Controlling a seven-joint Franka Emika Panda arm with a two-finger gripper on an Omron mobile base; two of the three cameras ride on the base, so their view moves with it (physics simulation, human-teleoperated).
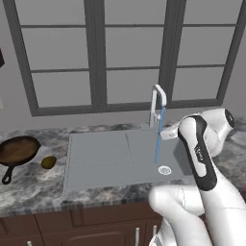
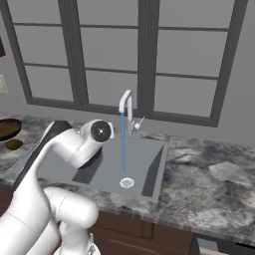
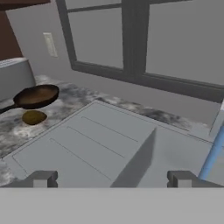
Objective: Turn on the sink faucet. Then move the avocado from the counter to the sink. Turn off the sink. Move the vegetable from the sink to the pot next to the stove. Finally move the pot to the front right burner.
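The faucet (image 1: 156, 103) (image 2: 125, 107) stands behind the grey sink (image 1: 96, 158) (image 2: 149, 164) (image 3: 100, 144), and a blue stream of water (image 1: 158, 137) (image 2: 123, 147) (image 3: 213, 154) runs down to the drain. A brown-green avocado (image 1: 48, 162) (image 2: 14, 144) (image 3: 34, 117) lies on the marble counter left of the sink. My gripper (image 3: 111, 179) hovers over the right part of the sink and faces left toward the avocado. It is open, with nothing between its fingertips. The stove's burners are out of view.
A dark long-handled pan (image 1: 18, 150) (image 2: 9, 128) (image 3: 37, 96) sits on the counter just behind the avocado. A grey block (image 3: 15, 76) stands beyond it. Windows line the wall behind the sink. Marble counter (image 2: 209, 184) stretches right of the sink.
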